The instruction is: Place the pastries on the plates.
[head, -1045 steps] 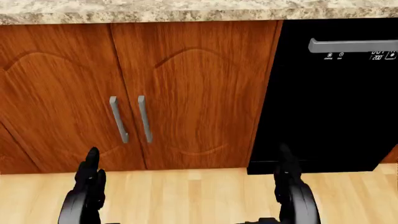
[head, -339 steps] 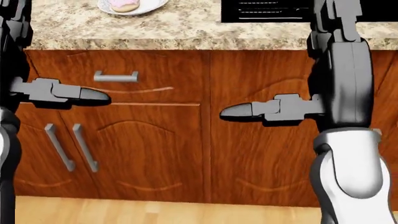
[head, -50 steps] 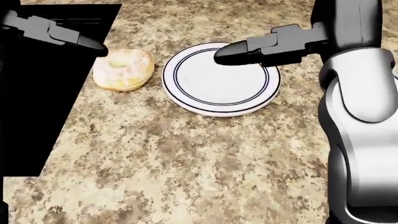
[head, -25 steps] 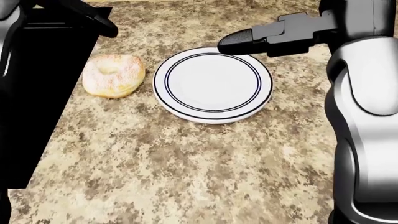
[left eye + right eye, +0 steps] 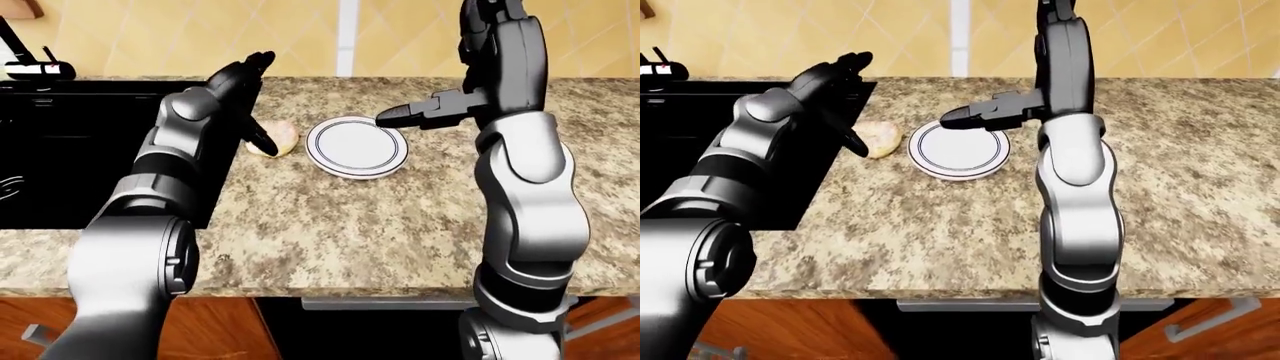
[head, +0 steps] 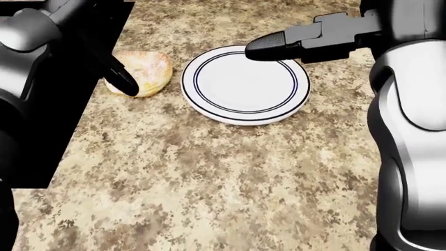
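A sugared donut [image 6: 148, 70] lies on the granite counter just left of an empty white plate [image 6: 245, 86] with dark rim lines. My left hand [image 5: 250, 101] is open and reaches in from the left; one finger [image 6: 124, 81] lies across the donut's left edge, and I cannot tell whether it touches. My right hand [image 6: 268, 47] is open and empty, its fingers pointing left above the plate's upper rim.
A black recessed surface [image 6: 42, 130] fills the left of the counter, with a faucet-like fixture [image 5: 28, 66] at its far end. A tiled wall [image 5: 340, 34] backs the counter. The counter's near edge [image 5: 330, 281] overhangs a grey handle [image 5: 390, 304].
My left hand has come down from the upper left to the donut's left side, and now covers its left edge. The view has shifted slightly. My right hand has hardly moved.
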